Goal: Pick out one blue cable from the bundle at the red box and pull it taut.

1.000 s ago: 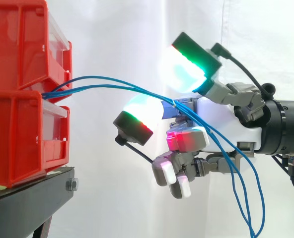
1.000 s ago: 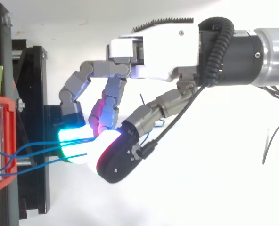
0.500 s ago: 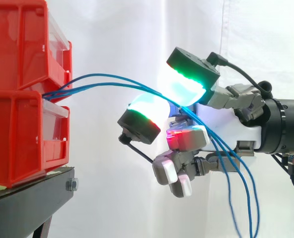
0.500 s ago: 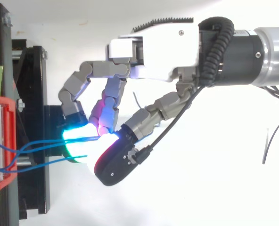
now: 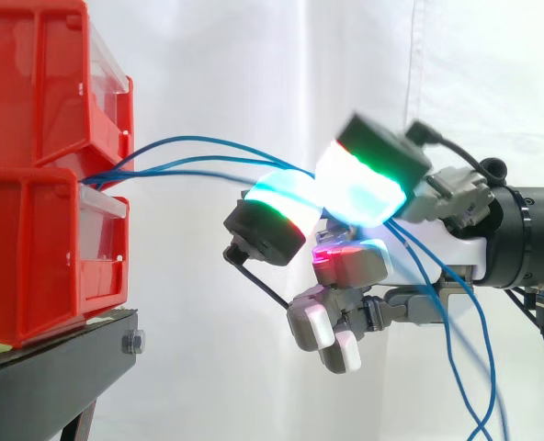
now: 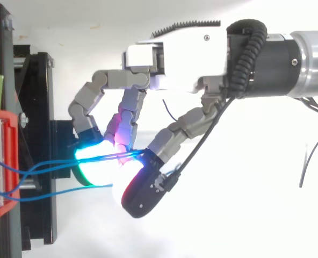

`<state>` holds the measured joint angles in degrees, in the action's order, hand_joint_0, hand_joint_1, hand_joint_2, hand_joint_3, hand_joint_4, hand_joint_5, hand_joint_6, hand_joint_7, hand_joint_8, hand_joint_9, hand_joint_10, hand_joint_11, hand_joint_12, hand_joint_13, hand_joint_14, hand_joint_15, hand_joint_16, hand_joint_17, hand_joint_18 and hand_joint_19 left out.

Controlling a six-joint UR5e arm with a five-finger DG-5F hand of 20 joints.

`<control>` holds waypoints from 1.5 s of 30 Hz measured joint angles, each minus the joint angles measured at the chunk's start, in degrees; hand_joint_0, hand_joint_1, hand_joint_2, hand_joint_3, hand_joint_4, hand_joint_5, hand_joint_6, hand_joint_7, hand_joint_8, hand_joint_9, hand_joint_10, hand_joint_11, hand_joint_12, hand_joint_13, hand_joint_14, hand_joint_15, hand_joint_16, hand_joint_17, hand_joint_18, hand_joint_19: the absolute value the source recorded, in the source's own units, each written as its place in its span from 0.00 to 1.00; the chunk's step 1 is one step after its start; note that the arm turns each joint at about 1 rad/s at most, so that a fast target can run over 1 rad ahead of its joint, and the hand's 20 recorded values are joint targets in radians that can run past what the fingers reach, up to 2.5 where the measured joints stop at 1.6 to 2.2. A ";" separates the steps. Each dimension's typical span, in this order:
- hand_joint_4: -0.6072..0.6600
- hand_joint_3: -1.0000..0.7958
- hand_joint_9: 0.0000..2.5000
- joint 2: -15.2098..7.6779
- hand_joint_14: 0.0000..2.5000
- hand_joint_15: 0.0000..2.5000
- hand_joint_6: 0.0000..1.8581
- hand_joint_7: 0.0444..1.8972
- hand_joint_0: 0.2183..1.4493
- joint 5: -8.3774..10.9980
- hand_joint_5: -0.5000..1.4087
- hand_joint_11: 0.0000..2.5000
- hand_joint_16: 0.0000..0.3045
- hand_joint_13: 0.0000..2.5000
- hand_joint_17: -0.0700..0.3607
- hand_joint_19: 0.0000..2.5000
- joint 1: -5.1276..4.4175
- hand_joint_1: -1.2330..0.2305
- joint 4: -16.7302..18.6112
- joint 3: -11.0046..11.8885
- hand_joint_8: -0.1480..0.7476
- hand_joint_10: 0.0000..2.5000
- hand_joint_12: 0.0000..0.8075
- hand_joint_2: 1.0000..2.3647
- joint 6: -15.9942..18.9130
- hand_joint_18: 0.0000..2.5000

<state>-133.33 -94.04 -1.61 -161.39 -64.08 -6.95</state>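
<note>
Cables first: the blue cables come out from between the two stacked red bins and run away from the bins' front in shallow bows, not straight lines, up to your hand. At about the height of the seam between the bins, you have two large fingertips pressed together. One glows cyan with a green edge; the other pad sits just below it and nearer the bins. The strands pass between those two pads, so you are pinching the blue cables, though you cannot tell from either view how many strands are caught. From above, two strands cross the pad nearer the bins close together, and a third runs apart from them to the black-backed pad. The remaining fingers curl in front of the palm, lower than the pinch, with white and magenta tips, holding nothing. Past the pinch, on the side away from the bins, the cables drop in long loose loops alongside the wrist. Your arm lies level and points straight at the bins, the hand's white back turned sideways. The bins sit on a black stand, with a white curtain behind.
</note>
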 measured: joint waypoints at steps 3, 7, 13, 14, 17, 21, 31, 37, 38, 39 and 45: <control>0.46 0.28 0.49 0.00 0.01 0.25 0.51 0.48 0.32 0.00 0.20 0.38 0.15 0.38 0.41 0.26 0.00 0.13 -0.04 0.04 0.45 0.01 0.41 0.00 0.00 0.38; 0.47 0.28 0.49 0.00 0.01 0.25 0.50 0.47 0.28 0.00 0.20 0.37 0.16 0.38 0.41 0.26 0.00 0.14 -0.06 0.08 0.46 0.01 0.42 0.00 0.00 0.38; 0.50 0.28 0.50 0.00 0.01 0.25 0.50 0.42 0.20 -0.01 0.20 0.36 0.18 0.39 0.44 0.26 0.03 0.22 -0.09 0.17 0.49 0.01 0.46 0.00 0.00 0.39; 0.52 0.28 0.50 0.00 0.01 0.25 0.48 0.42 0.18 -0.03 0.20 0.36 0.18 0.39 0.46 0.26 0.03 0.24 -0.11 0.21 0.50 0.01 0.47 0.00 0.00 0.40; 0.54 0.28 0.51 0.00 0.01 0.25 0.48 0.38 0.17 -0.04 0.20 0.36 0.19 0.39 0.47 0.26 0.03 0.28 -0.15 0.32 0.51 0.01 0.48 0.00 0.00 0.39; 0.53 0.28 0.51 0.00 0.01 0.25 0.46 0.41 0.18 -0.11 0.21 0.35 0.19 0.39 0.46 0.26 0.03 0.40 -0.26 0.49 0.50 0.01 0.47 0.00 -0.06 0.39; 0.38 0.28 0.52 0.00 0.01 0.25 0.44 0.46 0.30 -0.21 0.21 0.35 0.16 0.39 0.41 0.29 0.03 0.44 -0.89 0.58 0.45 0.01 0.41 0.00 -0.08 0.36; 0.45 0.38 0.52 0.00 0.01 0.26 0.47 0.49 0.30 -0.26 0.21 0.35 0.16 0.39 0.41 0.29 0.03 0.40 -1.01 0.73 0.47 0.01 0.43 0.01 -0.09 0.36; 0.46 0.40 0.51 0.00 0.01 0.26 0.48 0.49 0.30 -0.26 0.21 0.36 0.16 0.39 0.41 0.29 0.03 0.39 -1.05 0.75 0.48 0.01 0.43 0.01 -0.08 0.36; 0.46 0.40 0.51 0.00 0.01 0.26 0.48 0.49 0.30 -0.27 0.21 0.36 0.16 0.39 0.41 0.29 0.03 0.38 -1.09 0.75 0.47 0.01 0.43 0.01 -0.08 0.36; 0.50 0.40 0.50 0.00 0.01 0.26 0.50 0.48 0.33 -0.49 0.20 0.37 0.16 0.38 0.42 0.28 0.03 0.29 -1.72 0.75 0.48 0.01 0.44 0.01 -0.09 0.36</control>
<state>-133.33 -94.53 -1.58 -163.11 -63.33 -7.03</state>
